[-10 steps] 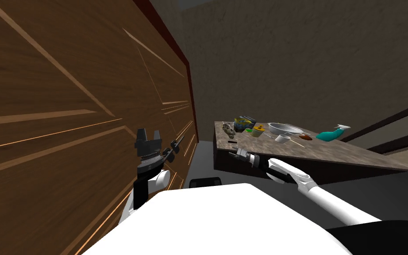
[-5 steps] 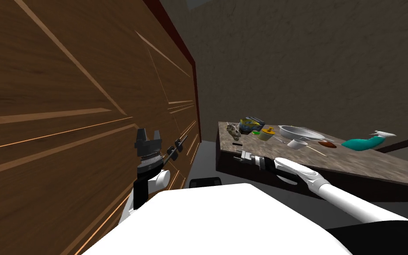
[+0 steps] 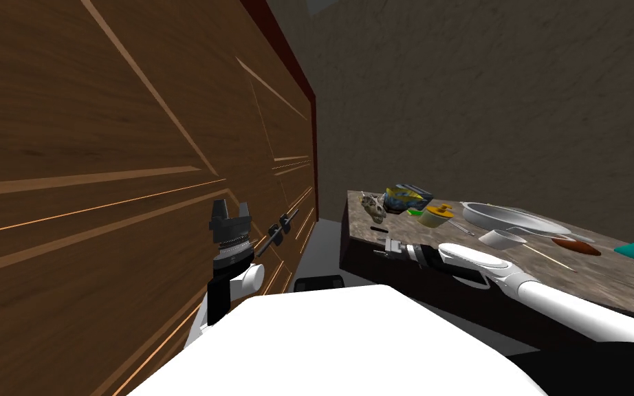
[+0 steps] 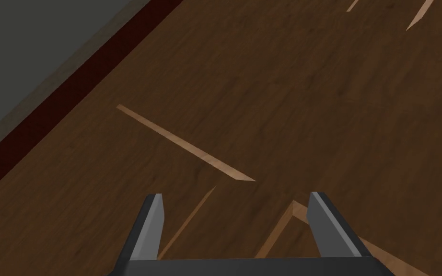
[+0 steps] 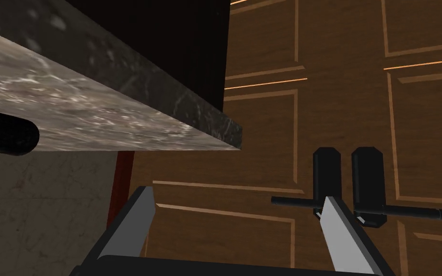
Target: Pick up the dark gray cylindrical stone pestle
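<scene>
Pestle [image 3: 379,229], a short, dark, round-ended cylinder, lies on its side near the corner of the mottled grey, stone-look table [image 3: 570,278], just beyond the right arm's jaws, which stand apart at the table's edge. From the right wrist, the pestle [image 5: 4,136] sits off to one side while the jaws aim past the table's corner at brown panelled wood [image 5: 263,120] and two black lever handles [image 5: 349,187]. A clean grasp probably means turning the wrist toward the cylinder, clearing the slab's edge and closing across its narrow width, since a smooth round bar may roll. The left arm's jaws, also apart, face the same panelling.
</scene>
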